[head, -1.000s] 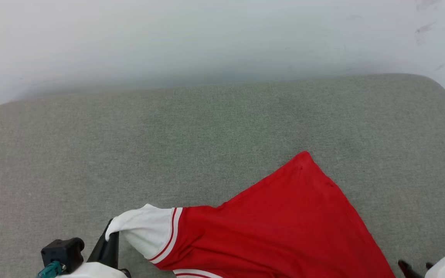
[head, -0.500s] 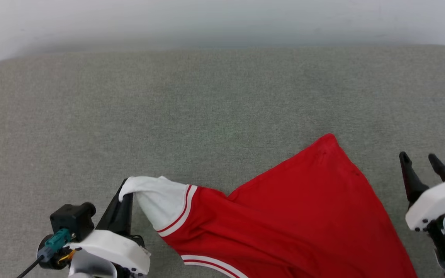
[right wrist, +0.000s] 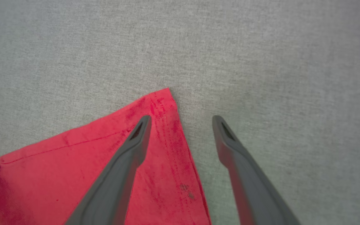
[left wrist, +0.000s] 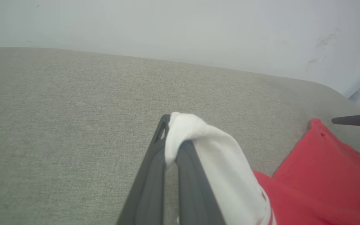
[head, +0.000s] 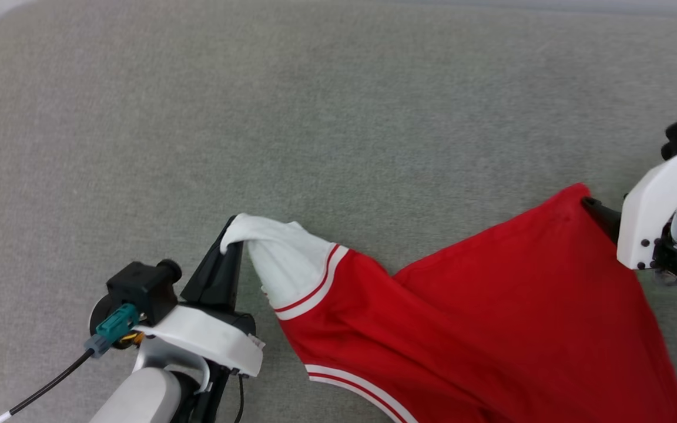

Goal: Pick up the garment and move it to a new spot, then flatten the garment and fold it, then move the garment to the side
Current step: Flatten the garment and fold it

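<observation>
Red garment [head: 491,305] lies 9 to 3 o'clock, lower part cut off; left gripper [head: 234,232] clamps its white sleeve [head: 280,258], right gripper [right wrist: 182,120] gapes astride hem corner [right wrist: 164,97].

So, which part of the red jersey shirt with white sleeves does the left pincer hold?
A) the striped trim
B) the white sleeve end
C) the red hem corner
B: the left pincer is shut on the white sleeve end of the red jersey shirt.
</observation>
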